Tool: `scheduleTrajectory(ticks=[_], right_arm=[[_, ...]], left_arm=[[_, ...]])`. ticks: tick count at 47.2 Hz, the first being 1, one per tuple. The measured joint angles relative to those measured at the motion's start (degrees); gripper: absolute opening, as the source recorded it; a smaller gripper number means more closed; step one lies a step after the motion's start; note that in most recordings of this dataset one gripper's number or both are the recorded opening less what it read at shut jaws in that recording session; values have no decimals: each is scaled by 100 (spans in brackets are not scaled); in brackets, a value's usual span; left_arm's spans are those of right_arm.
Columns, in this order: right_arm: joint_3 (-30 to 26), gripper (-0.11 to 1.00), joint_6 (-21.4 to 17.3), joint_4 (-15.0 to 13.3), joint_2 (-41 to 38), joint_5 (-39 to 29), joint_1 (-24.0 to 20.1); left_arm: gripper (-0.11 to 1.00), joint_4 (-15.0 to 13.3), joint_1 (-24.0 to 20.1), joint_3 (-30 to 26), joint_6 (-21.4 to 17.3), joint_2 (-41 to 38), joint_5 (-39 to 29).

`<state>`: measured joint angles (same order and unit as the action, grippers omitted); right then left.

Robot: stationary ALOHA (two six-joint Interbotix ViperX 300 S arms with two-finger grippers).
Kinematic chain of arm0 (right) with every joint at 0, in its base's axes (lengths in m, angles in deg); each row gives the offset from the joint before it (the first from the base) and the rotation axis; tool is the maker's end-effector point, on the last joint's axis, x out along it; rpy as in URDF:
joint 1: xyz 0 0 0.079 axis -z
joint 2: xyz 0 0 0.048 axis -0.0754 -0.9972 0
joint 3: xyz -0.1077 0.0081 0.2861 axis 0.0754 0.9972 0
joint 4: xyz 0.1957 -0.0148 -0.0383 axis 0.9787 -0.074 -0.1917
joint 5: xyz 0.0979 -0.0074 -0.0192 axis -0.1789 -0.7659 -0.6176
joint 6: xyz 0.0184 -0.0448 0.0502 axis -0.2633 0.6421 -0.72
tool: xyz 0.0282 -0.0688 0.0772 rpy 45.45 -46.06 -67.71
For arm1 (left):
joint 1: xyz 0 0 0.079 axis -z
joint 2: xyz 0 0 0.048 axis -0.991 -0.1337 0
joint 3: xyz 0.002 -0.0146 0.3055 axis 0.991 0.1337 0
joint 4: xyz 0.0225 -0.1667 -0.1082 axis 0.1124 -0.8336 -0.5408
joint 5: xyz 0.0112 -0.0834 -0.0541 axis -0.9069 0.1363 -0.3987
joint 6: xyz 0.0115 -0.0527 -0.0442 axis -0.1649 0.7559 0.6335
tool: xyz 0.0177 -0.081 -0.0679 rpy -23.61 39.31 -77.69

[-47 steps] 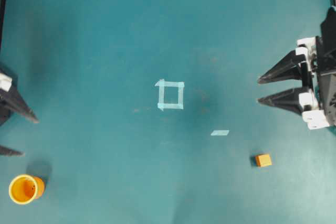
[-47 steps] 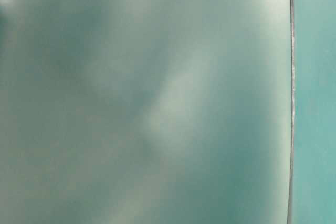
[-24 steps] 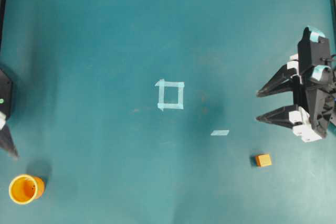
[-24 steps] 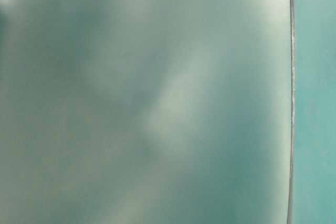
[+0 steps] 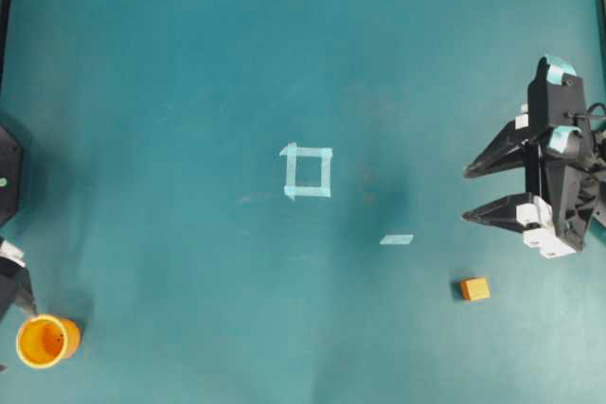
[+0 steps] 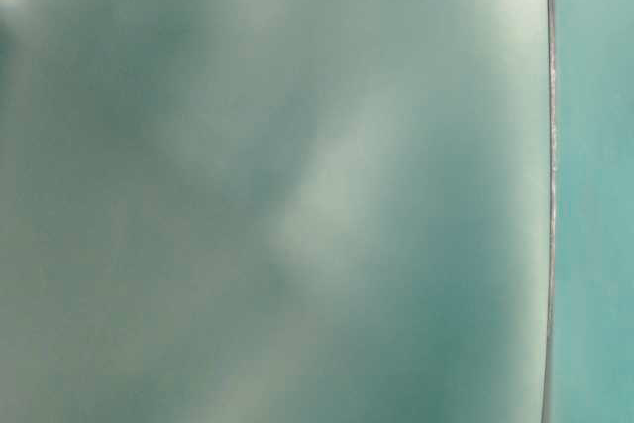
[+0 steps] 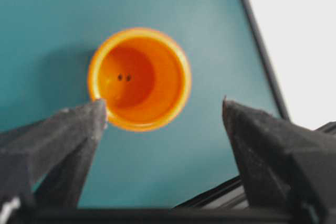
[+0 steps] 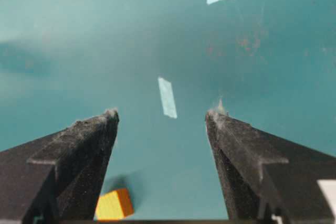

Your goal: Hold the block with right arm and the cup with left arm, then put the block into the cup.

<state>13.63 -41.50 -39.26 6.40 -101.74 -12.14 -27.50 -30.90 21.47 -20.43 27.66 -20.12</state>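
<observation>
The orange-yellow cup (image 5: pixel 47 341) stands upright at the near left corner of the teal table. My left gripper (image 7: pixel 163 106) is open just behind it. In the left wrist view its left fingertip (image 7: pixel 98 109) overlaps the rim of the cup (image 7: pixel 139 80), and the cup lies mostly above the gap, slightly left of its centre. Overhead, only one of its fingers (image 5: pixel 19 289) shows at the left edge. The orange block (image 5: pixel 475 289) lies at the near right. My right gripper (image 5: pixel 465 196) is open and empty, beyond the block. In the right wrist view (image 8: pixel 161 114) the block (image 8: pixel 113 204) is by the left finger.
A pale tape square (image 5: pixel 307 171) marks the table's middle, and a loose tape strip (image 5: pixel 397 239) lies between it and the block. The table's black border (image 7: pixel 262 51) runs close beside the cup. The table-level view is a blur.
My left gripper has moved along the left edge toward the cup and is now next to it. My right arm has pitched over and shifted slightly toward the block, jaws still open.
</observation>
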Motion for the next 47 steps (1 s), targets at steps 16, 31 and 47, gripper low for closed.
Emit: scheduleTrajectory(ticks=[16,31,47], right_arm=[[-18,66,0,9,-114,158,-9],[-26,66,-9,9,-202,193,-35],[-26,66,0,0,-211,185,-35]], left_arm=[[86,26,-79,-132,686,-1002,-70],[86,44,-79,-396,747,-1556,193],[86,44,-88,-475,747,-2083,721]])
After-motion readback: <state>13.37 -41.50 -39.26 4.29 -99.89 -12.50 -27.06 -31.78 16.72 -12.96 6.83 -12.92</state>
